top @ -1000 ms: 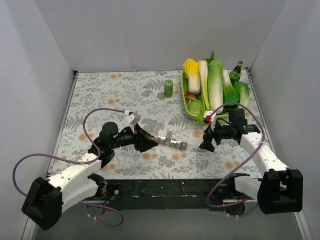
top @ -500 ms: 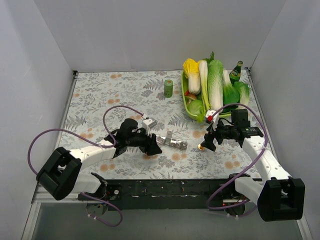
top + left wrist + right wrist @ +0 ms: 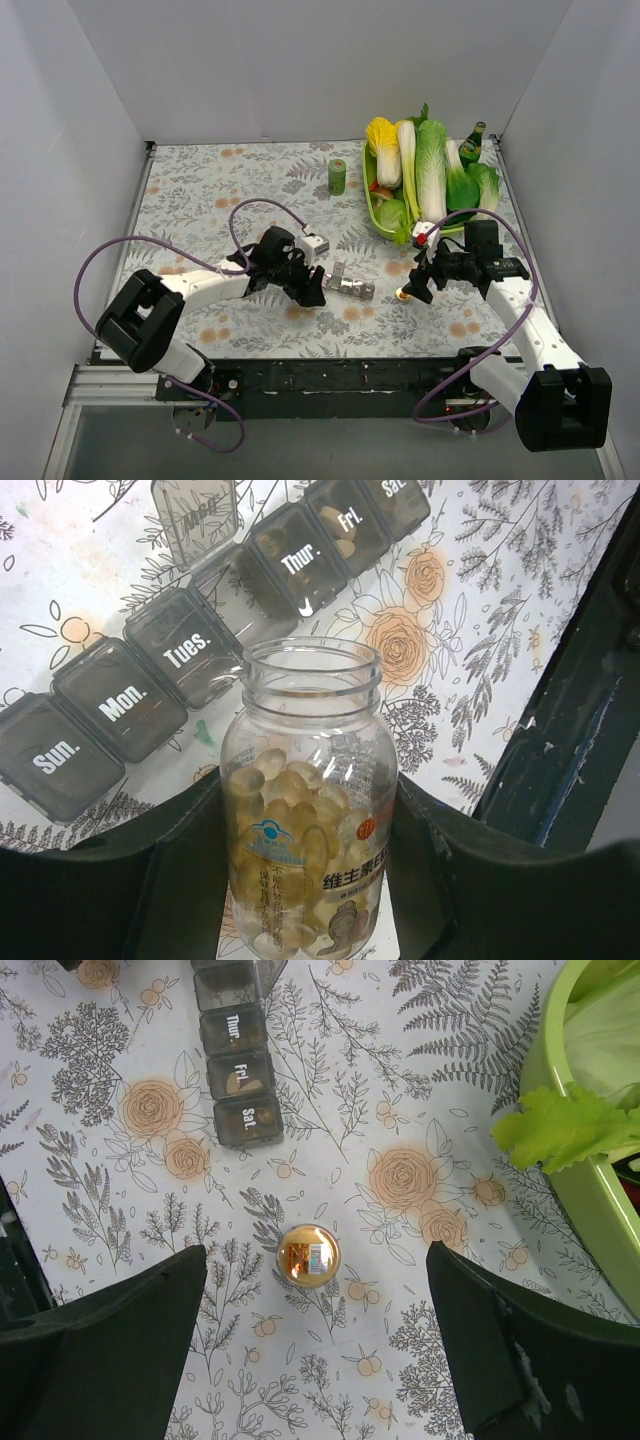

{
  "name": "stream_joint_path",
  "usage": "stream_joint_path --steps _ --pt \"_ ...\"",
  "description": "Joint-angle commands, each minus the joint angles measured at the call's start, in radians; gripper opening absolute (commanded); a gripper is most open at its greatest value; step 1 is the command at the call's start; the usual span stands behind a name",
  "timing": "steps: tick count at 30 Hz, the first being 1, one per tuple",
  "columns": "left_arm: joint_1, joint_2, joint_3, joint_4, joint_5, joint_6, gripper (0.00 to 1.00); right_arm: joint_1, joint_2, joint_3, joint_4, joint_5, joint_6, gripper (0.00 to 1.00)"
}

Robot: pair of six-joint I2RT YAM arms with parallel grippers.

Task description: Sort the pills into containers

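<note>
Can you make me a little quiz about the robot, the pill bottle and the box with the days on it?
1. True or false: the pill bottle held in the left jaws has no lid on it.
2. Which lid on the day box stands open? A) Sun. B) the one between Tues. and Thur. C) Sat.
3. Fill in: the little round shiny thing lying on the table below the open right jaws is ____ in colour.
Key: 1 true; 2 B; 3 gold.
</note>
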Motion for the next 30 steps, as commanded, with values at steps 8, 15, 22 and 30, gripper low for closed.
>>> stream_joint_path --steps 8,15,22,30 --pt "-0.023 0.055 0.123 -0.175 -0.036 0.109 0.00 -0.006 -0.035 -0.004 0.015 -0.016 0.010 0.98" --pt "-0.029 0.074 0.183 -0.274 -0.059 0.186 0.00 -0.007 -0.039 -0.004 0.012 -0.021 0.010 0.98" --pt "-0.033 0.101 0.230 -0.352 -0.077 0.274 0.00 -0.007 -0.042 -0.005 0.012 -0.022 0.008 0.98" --pt "-0.045 0.133 0.289 -0.395 -0.117 0.327 0.00 -0.009 -0.042 -0.005 0.010 -0.025 0.007 0.98"
